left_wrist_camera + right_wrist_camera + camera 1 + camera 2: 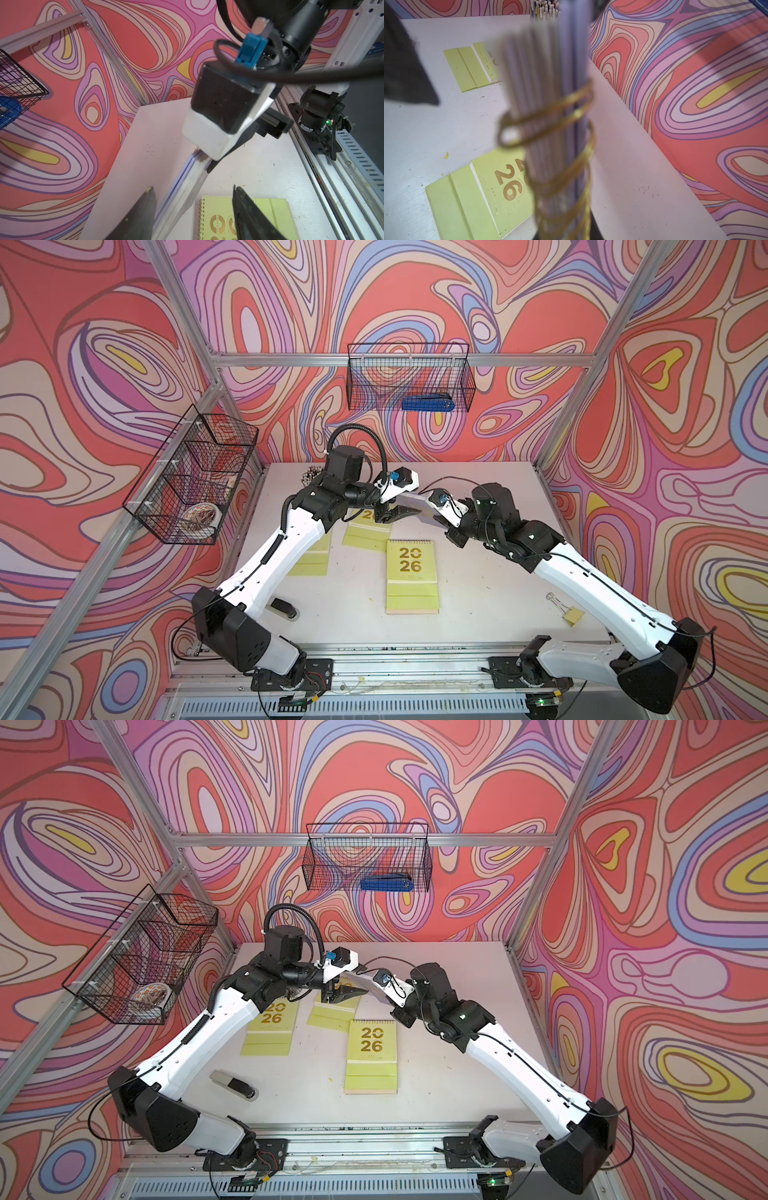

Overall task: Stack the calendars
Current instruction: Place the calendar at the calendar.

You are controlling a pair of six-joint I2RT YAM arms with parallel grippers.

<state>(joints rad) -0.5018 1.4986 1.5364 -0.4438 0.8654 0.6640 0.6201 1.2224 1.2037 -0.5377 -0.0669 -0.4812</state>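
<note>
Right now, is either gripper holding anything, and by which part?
Yes. The right gripper is shut on a lavender spiral-bound calendar at its gold-spiral edge. The left gripper is open around its far end.

Swirl-patterned walls (415, 302), white table (478, 580)

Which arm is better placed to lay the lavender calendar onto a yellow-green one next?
Right: the right end effector is shut on the raised lavender calendar; the left end effector stands open astride it.
</note>
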